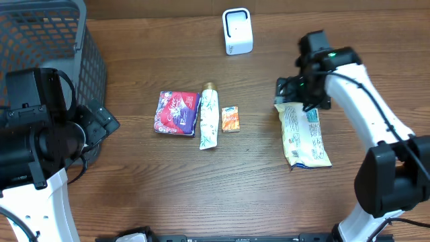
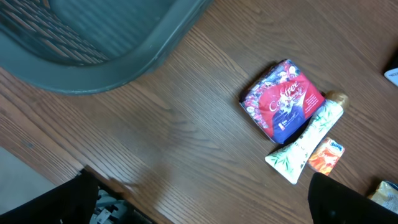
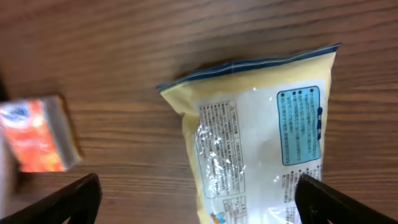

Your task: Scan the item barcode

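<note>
The snack bag [image 1: 306, 134] lies flat on the worktop [image 1: 255, 195], right of centre in the overhead view. It runs up and down the frame, and its top end sits under the right gripper [image 1: 295, 91]. From above, that gripper is 1 dark mass and its jaws cannot be told apart.

The right wrist view shows them: 2 dark fingers [image 3: 62, 199] fill the bottom corners, spread wide and released. The bag's sealed end lies between them, clear of the left one. The right one overlaps the bag's edge, and whether they touch is hard to tell. The bottom of that frame cuts off the rest of the bag, and its print is too small to read.

An orange sachet [image 3: 37, 137] is a blur at the left edge of the right wrist view. The overhead view shows it whole, just beside a pale tube [image 1: 209, 115] that lies against a red packet [image 1: 176, 113].

Only the overhead view shows the white scanner [image 1: 238, 31] whole, at top centre and well apart from the bag. The grey basket [image 1: 40, 40] at upper left is cropped by the frame.

In the left wrist view, the left gripper [image 2: 202, 180] shows as 2 unfocused dark shapes in the bottom corners. They stand wide apart with mostly bare wood between them. The bag is a mere sliver at that view's lower right edge.
</note>
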